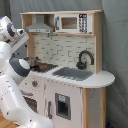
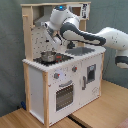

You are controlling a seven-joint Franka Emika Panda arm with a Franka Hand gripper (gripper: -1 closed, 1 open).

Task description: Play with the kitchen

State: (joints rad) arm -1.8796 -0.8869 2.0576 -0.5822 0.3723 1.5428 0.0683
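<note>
The kitchen (image 1: 67, 97) is a tall white and light-wood toy with a grey hood (image 1: 39, 27), a black faucet (image 1: 85, 59) and a grey sink (image 1: 72, 74). In the second exterior view the kitchen (image 2: 45, 87) shows its oven door (image 2: 63, 95) and black stovetop (image 2: 64, 58). A small metal pot (image 2: 48, 56) stands on the stovetop. My gripper (image 2: 53, 40) hangs over the stove, a little above the pot and apart from it. In the first exterior view my white arm (image 1: 12, 75) covers the gripper.
A toy microwave (image 1: 75, 22) sits in the upper shelf. The kitchen stands on a wooden floor (image 2: 100, 107). A dark curtain (image 2: 10, 55) hangs behind it. My arm reaches in from the second exterior view's right, across the sink.
</note>
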